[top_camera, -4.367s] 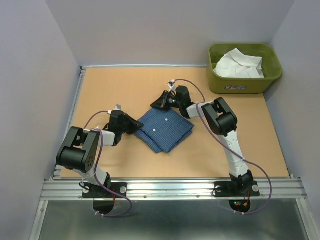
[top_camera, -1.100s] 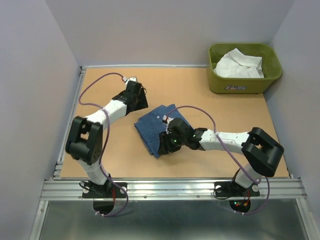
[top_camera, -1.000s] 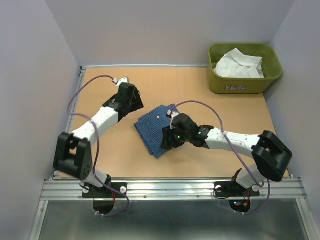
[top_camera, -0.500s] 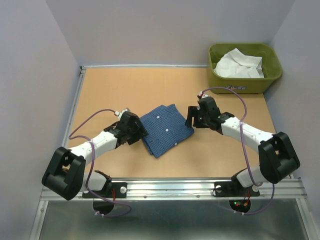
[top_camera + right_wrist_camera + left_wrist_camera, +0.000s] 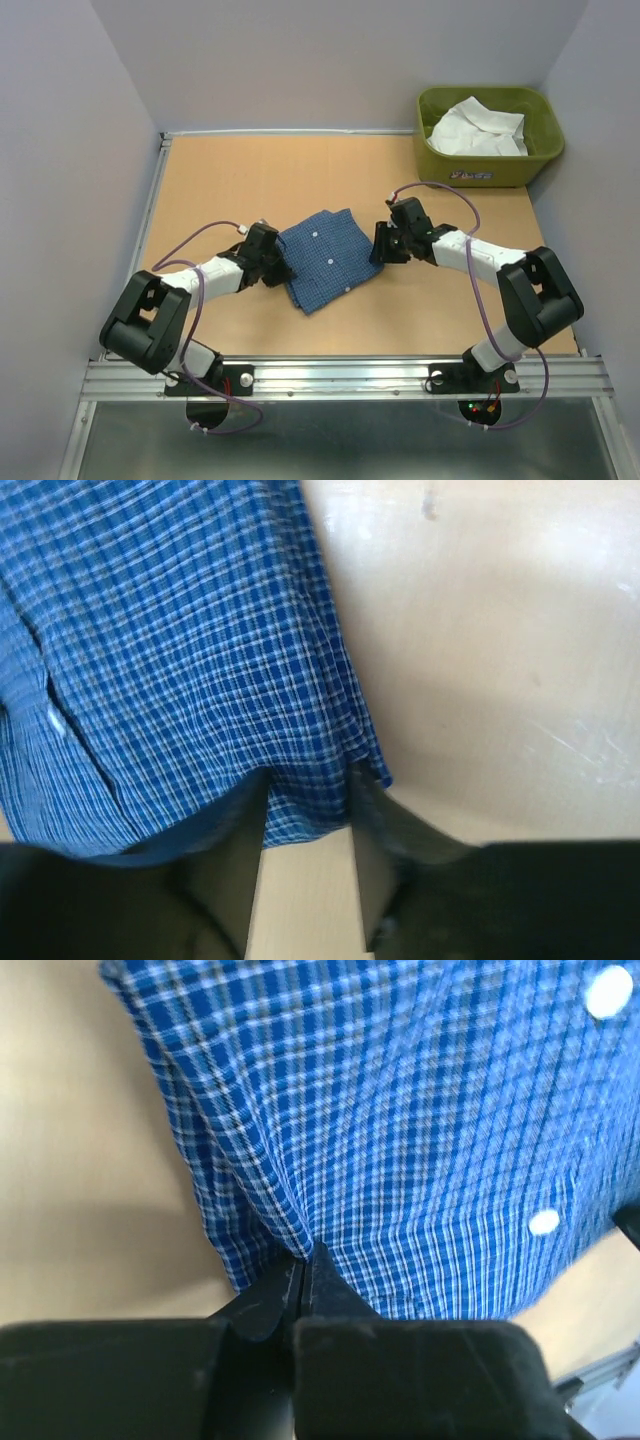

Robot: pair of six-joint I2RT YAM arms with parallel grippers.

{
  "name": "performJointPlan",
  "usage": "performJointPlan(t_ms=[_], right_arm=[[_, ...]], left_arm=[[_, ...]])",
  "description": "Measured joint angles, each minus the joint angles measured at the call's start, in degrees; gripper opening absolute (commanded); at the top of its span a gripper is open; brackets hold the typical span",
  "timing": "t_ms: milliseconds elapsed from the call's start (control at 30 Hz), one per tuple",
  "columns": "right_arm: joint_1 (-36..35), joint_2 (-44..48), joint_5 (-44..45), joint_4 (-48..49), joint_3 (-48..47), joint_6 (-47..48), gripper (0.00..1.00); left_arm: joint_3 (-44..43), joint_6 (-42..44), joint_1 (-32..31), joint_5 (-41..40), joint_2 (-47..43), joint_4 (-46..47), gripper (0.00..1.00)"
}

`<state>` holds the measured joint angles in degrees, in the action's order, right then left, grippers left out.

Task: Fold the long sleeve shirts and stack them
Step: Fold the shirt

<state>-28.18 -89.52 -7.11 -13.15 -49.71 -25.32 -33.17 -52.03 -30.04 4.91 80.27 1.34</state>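
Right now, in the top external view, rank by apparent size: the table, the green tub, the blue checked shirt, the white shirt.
1. table
2. green tub
3. blue checked shirt
4. white shirt, bunched inside the tub.

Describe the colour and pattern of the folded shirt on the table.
The folded shirt is blue with a fine white check, clearest in the left wrist view.
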Motion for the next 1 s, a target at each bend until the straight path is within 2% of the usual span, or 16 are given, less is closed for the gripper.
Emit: performJointPlan(t_ms=[67, 100, 233, 300, 367, 400, 467, 500, 533, 600, 667, 733, 800, 867, 1000], right_arm=[[0.0, 0.0, -1.6, 0.5, 0.0, -0.2, 0.25], [0.0, 0.0, -3.0, 1.5, 0.5, -0.4, 0.23], [-0.6, 0.4, -7.4, 5.1, 3.8, -3.2, 0.23], [-1.8, 0.5, -8.8, 6.6, 5.9, -5.3, 0.27], [-3.5, 0.6, -9.5, 8.3, 7.3, -7.6, 0.36], [-4.3, 0.6, -9.9, 8.9, 7.6, -9.1, 0.4], [-5.3, 0.9, -10.2, 9.8, 7.6, -10.2, 0.47], [-5.6, 1.4, -10.2, 10.3, 7.6, -10.6, 0.55], [-5.6, 2.4, -9.7, 10.7, 7.6, -11.0, 0.59], [-5.6, 4.9, -8.2, 11.0, 7.6, -11.4, 0.68], [-5.5, 8.5, -6.0, 11.1, 7.6, -11.6, 0.77], [-5.2, 10.9, -4.6, 11.1, 7.6, -11.9, 0.82], [-4.9, 12.6, -3.5, 11.0, 7.6, -12.0, 0.94], [-4.1, 13.5, -2.3, 10.7, 7.6, -12.3, 1.0], [-2.5, 15.4, -0.6, 10.0, 8.5, -13.4, 1.0]], left_arm=[[-1.5, 1.8, 2.7, 1.2, 1.5, -0.8, 0.0], [-2.6, 3.2, 4.6, 1.3, 2.4, -1.2, 0.0], [-9.6, 8.9, 12.3, 0.9, 7.8, -4.3, 0.04], [-13.4, 11.5, 15.0, 0.8, 10.7, -5.8, 0.07], [-17.1, 14.0, 16.8, 0.4, 13.4, -7.4, 0.17], [-18.8, 15.0, 17.4, 0.0, 14.2, -8.3, 0.34], [-21.1, 17.1, 17.8, -0.8, 14.9, -10.0, 0.55], [-21.9, 18.0, 17.8, -1.3, 14.8, -10.8, 0.64], [-22.5, 18.8, 17.8, -1.7, 14.4, -11.5, 0.79], [-22.6, 19.9, 17.8, -3.2, 12.3, -13.2, 0.86], [-22.4, 21.2, 17.7, -4.8, 8.7, -15.3, 0.89], [-21.9, 21.9, 17.0, -6.6, 4.3, -15.9, 0.89], [-20.9, 23.3, 14.4, -9.5, -2.2, -16.3, 0.89], [-20.5, 24.7, 9.0, -12.6, -6.3, -16.1, 0.89], [-19.5, 27.7, -6.1, -17.7, -9.5, -14.7, 0.88]])
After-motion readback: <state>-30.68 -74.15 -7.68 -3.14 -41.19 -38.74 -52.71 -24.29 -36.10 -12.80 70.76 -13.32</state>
